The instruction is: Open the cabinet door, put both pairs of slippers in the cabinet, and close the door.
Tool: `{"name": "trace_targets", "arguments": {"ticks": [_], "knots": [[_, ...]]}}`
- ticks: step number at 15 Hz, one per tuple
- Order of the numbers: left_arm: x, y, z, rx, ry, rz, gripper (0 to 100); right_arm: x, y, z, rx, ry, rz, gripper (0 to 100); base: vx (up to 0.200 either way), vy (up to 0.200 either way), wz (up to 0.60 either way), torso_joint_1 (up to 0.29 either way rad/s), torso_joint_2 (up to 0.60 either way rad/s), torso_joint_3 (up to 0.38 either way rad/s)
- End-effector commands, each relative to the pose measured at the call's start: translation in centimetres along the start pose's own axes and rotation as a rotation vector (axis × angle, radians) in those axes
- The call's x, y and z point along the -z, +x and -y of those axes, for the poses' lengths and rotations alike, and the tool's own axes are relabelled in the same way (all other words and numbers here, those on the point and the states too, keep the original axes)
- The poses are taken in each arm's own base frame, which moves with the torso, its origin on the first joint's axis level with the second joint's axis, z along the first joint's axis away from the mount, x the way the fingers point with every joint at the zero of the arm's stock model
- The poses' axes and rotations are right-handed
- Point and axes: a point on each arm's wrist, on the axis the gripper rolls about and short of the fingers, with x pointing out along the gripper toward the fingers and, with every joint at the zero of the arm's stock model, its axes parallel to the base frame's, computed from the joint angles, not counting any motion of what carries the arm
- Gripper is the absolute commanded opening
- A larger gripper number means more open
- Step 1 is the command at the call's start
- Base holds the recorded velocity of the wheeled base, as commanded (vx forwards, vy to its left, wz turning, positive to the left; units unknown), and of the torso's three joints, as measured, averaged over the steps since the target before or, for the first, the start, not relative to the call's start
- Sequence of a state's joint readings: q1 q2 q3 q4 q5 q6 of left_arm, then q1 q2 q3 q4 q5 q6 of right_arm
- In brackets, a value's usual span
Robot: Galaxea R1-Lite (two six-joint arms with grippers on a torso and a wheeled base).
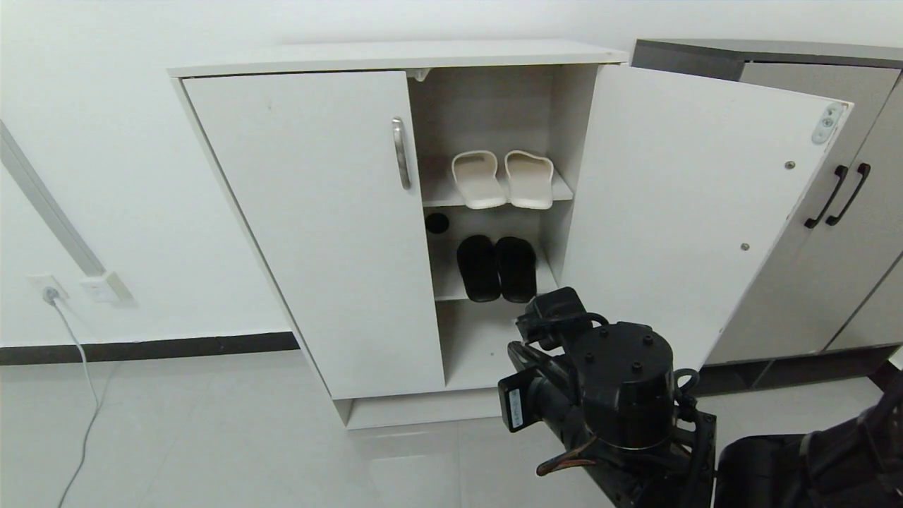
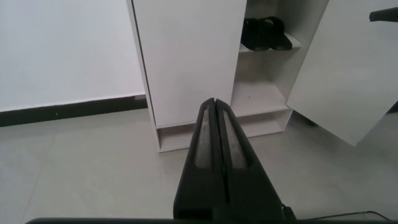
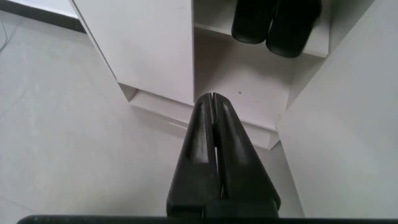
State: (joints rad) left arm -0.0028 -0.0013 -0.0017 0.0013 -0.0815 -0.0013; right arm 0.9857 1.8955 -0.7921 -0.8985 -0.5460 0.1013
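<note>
- We see the open door (image 1: pixel 677 212) swung out at the right of the cabinet (image 1: pixel 317 226), its long free edge upright. It stands just to the right of the right jaws, which are nearer to it than the left jaws.
- Both sets of jaws are pressed together, holding nothing.
- The white slippers (image 1: pixel 502 178) sit on the upper shelf and the black slippers (image 1: pixel 497 268) on the shelf below, so we judge only closing remains.

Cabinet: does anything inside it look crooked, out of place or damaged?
Nothing stands out. The white slippers and the black slippers each sit neatly paired inside; the right door simply stands open.
</note>
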Motion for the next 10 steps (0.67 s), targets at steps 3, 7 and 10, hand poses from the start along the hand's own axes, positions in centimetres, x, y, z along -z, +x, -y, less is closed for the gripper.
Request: {"name": "trace_targets", "arguments": {"ticks": [3, 7, 10], "knots": [[0.0, 0.01, 0.0, 0.0, 0.0, -0.002, 0, 0.31, 0.12, -0.06, 0.0, -0.005, -0.008, 0, 0.0, 0.0, 0.0, 0.0, 0.0, 0.0], [-0.04, 0.0, 0.0, 0.0, 0.0, 0.0, 0, 0.44, 0.08, -0.03, 0.001, -0.01, -0.014, 0, 0.0, 0.0, 0.0, 0.0, 0.0, 0.0], [0.0, 0.01, 0.0, 0.0, -0.002, -0.002, 0, 0.48, 0.07, -0.01, 0.003, -0.017, -0.015, 0, 0.0, 0.0, 0.0, -0.001, -0.04, -0.045]]}}
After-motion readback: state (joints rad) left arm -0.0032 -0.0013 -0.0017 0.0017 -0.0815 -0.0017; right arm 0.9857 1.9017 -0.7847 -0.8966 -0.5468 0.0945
